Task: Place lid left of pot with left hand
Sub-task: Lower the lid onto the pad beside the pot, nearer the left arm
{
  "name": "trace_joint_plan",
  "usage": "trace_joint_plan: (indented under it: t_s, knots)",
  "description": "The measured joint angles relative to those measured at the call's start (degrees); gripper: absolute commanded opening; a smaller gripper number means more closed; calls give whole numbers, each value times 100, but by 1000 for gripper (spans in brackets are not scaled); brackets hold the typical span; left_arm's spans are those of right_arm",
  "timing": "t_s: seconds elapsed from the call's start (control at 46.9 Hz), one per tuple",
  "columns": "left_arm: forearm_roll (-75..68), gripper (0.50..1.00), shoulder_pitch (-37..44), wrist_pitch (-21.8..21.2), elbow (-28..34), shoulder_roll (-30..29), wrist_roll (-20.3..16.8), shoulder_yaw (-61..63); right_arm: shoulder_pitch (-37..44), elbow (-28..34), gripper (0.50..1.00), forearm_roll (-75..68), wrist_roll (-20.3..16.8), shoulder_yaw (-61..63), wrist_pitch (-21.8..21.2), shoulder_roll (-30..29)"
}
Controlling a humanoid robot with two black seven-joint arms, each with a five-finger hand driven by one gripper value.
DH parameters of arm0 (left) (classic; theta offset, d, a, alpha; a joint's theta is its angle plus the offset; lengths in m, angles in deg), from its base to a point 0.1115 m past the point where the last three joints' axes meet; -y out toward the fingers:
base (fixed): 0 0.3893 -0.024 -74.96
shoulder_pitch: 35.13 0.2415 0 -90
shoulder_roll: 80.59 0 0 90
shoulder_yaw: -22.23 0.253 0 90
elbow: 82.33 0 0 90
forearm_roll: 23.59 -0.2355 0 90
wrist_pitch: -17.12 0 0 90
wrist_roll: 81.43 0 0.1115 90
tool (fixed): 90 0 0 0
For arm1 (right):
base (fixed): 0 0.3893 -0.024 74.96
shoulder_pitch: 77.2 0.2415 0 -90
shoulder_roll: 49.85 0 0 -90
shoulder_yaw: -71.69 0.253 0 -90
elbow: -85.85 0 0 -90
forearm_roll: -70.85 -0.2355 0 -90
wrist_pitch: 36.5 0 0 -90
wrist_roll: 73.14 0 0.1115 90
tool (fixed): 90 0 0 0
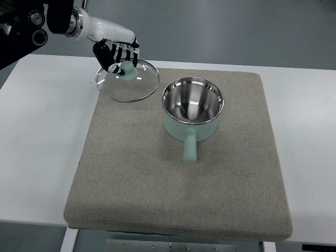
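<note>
Sitting mid-mat with its handle toward the desk's near edge, the pot (192,108) is open. Beyond it, toward the far left corner, the glass lid (127,80) is held above the grey mat (178,184): rigid, slippery, breakable, best held by its mint knob. Left hand (116,54) fingers curl around that knob.

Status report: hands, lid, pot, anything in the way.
Left hand shut on lid knob; right hand out of view. Lid at mat's far left corner, left of open pot. Nothing between them.
</note>
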Motion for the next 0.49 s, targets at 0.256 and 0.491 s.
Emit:
trace_joint_plan:
  t_s: [0.256,0.491]
  knots:
    - [-79,500,771,-760,-133,-233,-97,13,-1,0,924,0,0,0,3,0]
    - [-337,500,1244,-1194,-115,-199,-100,12,0,0,924,0,0,1,3,0]
